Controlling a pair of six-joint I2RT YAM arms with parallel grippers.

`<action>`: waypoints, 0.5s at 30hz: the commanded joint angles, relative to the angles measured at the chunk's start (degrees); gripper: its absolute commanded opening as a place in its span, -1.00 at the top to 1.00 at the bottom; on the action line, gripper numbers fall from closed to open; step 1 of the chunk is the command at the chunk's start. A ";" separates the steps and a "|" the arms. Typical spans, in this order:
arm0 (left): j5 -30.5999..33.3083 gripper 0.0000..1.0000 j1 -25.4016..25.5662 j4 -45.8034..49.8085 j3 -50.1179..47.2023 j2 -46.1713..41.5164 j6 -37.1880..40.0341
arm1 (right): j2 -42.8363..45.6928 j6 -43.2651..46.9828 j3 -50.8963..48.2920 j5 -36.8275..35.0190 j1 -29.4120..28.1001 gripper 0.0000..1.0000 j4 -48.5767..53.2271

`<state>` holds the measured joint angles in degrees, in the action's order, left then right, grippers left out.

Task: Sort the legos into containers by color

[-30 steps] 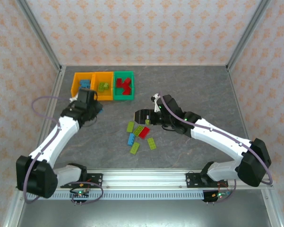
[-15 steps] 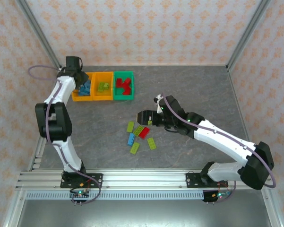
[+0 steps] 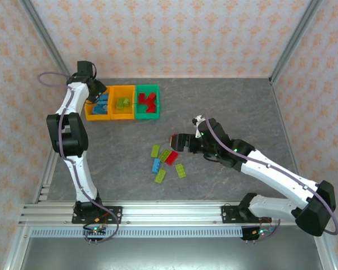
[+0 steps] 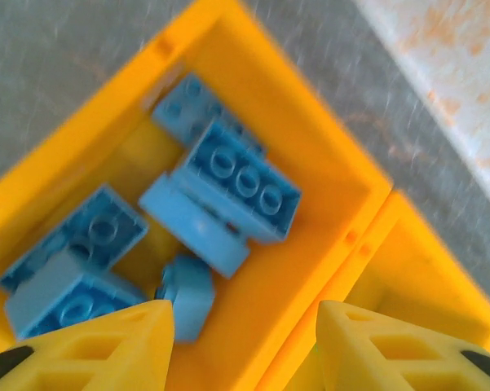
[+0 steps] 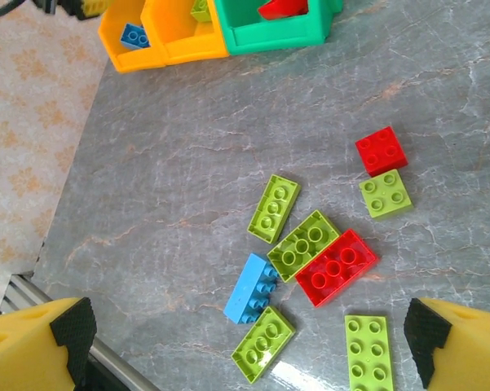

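My left gripper hangs over the far-left orange container. In the left wrist view its yellow fingers stand apart above several light blue legos inside that container. One small blue brick lies loose by the left finger. My right gripper is open above the loose pile: green bricks, a red brick and a blue brick lie between its wide fingers. The middle orange container holds green legos and the green container holds red ones.
A small red square brick and a green square brick lie beyond the pile. Metal frame posts and patterned walls close in the grey table. The aluminium rail runs along the near edge.
My left arm swung from the table's left side to the far-left orange container and its jaws opened, letting go of a blue brick. My right gripper drifted slightly right.
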<state>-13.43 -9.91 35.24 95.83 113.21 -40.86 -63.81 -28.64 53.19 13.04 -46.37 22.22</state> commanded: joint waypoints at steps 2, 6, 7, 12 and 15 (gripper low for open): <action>-1.97 0.03 4.01 -8.75 -12.09 -18.62 -2.60 | -3.53 -0.85 1.44 -7.36 -0.21 -0.98 4.22; -1.16 0.04 10.79 -10.72 -23.08 -33.73 -0.35 | -7.78 0.50 0.64 -8.25 -0.62 -0.98 5.37; -0.98 0.04 13.25 -10.03 -24.85 -37.21 1.24 | -8.40 0.74 -0.37 -8.13 -1.02 -0.98 5.34; -3.48 0.00 25.00 -0.73 -28.22 -47.25 14.03 | -12.39 2.10 -3.12 -5.45 -4.29 -0.95 6.85; -7.62 -0.20 30.23 10.65 -26.53 -49.54 20.93 | -15.63 1.86 -4.03 -4.23 -5.54 -0.94 6.26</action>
<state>-17.41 17.06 33.04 69.60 64.23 -30.44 -77.01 -27.64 50.54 8.16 -50.74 26.63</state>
